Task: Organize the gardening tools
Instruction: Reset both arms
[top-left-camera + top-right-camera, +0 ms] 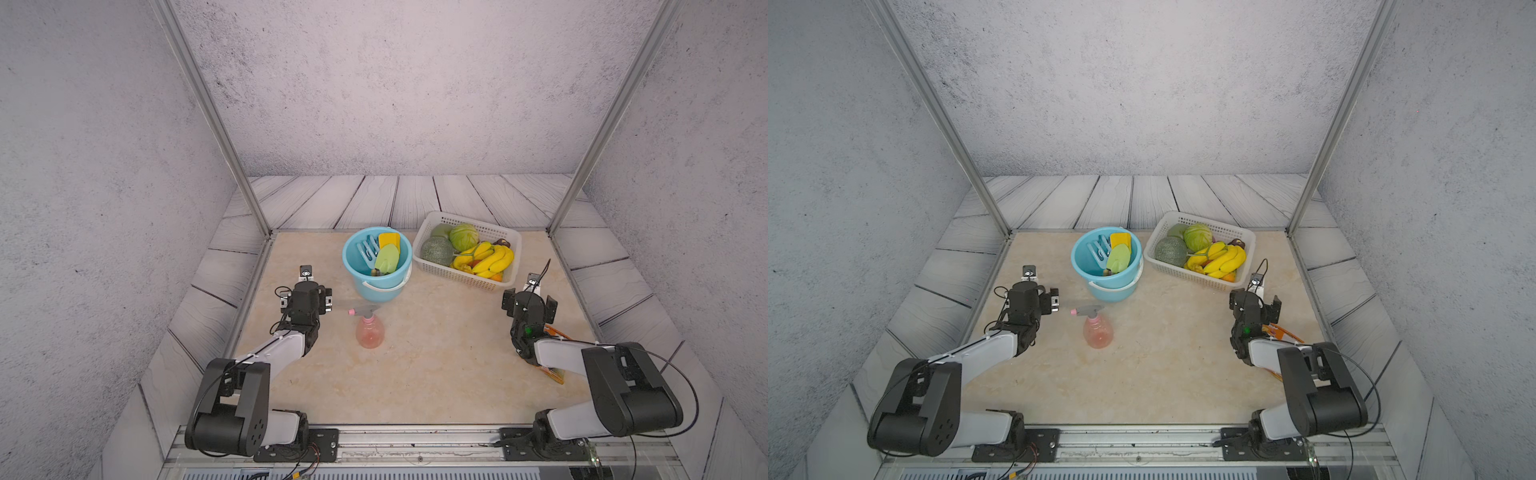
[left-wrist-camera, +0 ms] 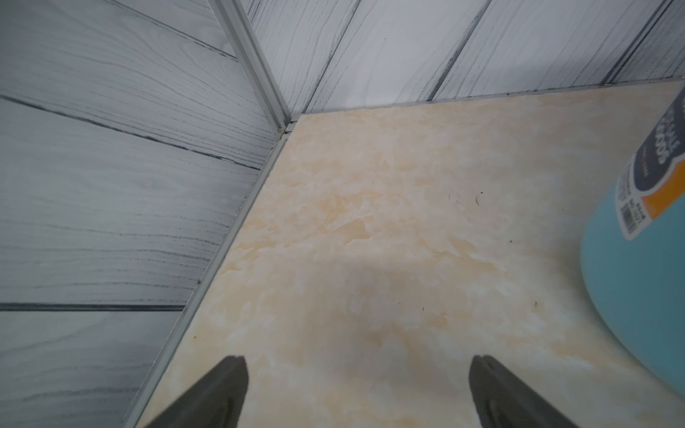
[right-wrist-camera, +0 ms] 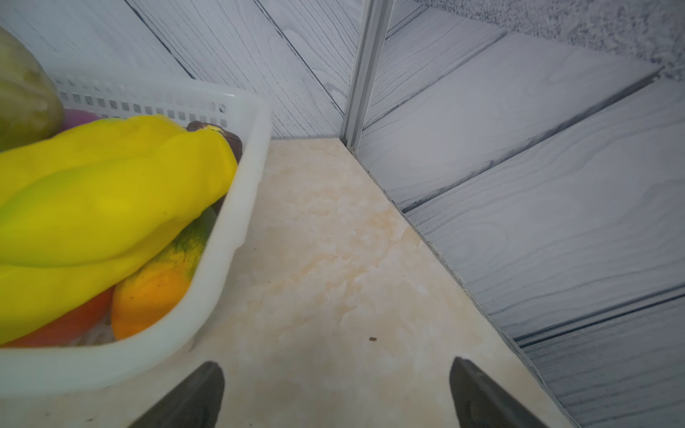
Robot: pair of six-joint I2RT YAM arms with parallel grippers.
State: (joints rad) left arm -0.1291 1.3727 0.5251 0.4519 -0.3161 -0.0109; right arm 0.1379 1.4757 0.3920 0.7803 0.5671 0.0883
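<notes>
The round light-blue plastic bucket (image 1: pixel 376 293) holds a blue toy rake (image 1: pixel 368 250), a yellow toy tool (image 1: pixel 389 240) and a green toy trowel (image 1: pixel 387 257). The see-through pink spray bottle (image 1: pixel 369 332) stands on the beige table (image 1: pixel 436 365), just in front of the bucket. The left gripper (image 2: pixel 356 370) is wide open and holds nothing. The right gripper (image 3: pixel 335 370) is wide open and empty, beside the white plastic basket (image 3: pixel 237 207) of fruit.

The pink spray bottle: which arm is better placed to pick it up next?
Left. The left gripper is open and empty beside the spray bottle; the right gripper, also open, is farther off, by the basket.
</notes>
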